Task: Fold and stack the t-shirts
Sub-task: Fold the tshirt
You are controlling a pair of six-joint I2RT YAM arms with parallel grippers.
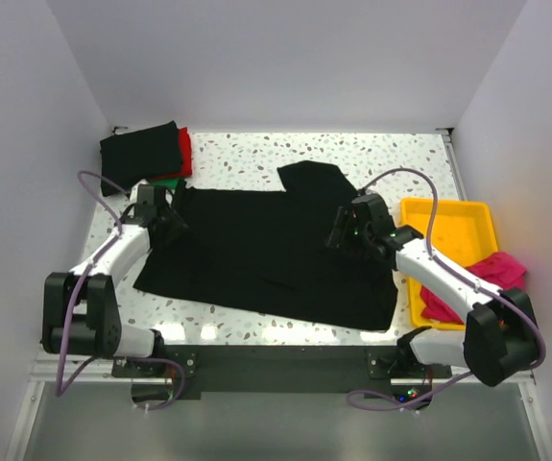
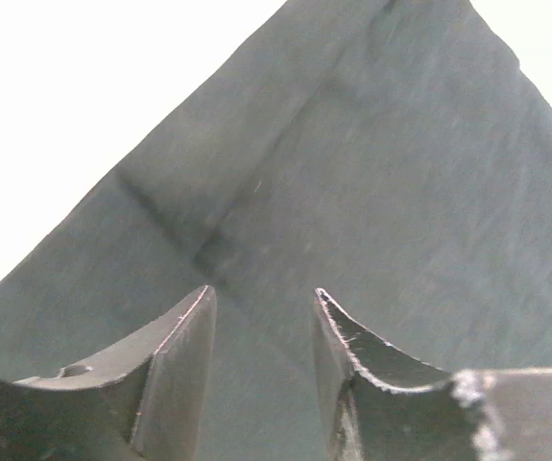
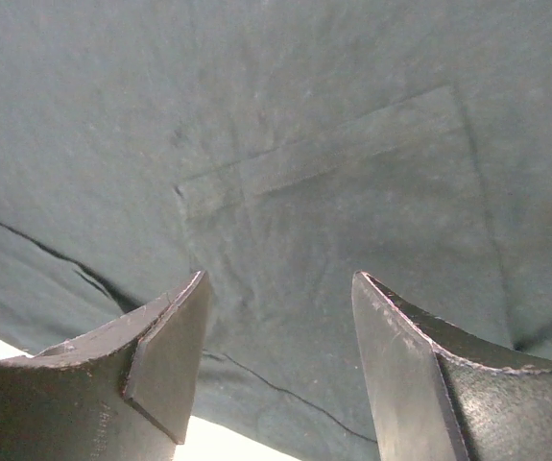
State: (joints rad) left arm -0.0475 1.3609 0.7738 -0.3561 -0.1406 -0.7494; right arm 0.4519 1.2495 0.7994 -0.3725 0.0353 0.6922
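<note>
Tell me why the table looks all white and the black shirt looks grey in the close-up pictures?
Left wrist view: the speckled white table is blown out to blank white; the spread black cloth t-shirt washes out grey-green. Right wrist view: same grey cast, one glaring white sliver bottom left. Top external view: even light, speckles visible, shirt truly black.

A black t-shirt (image 1: 266, 254) lies spread on the speckled table (image 1: 256, 158), a yellow tray (image 1: 448, 229) to its right.
</note>
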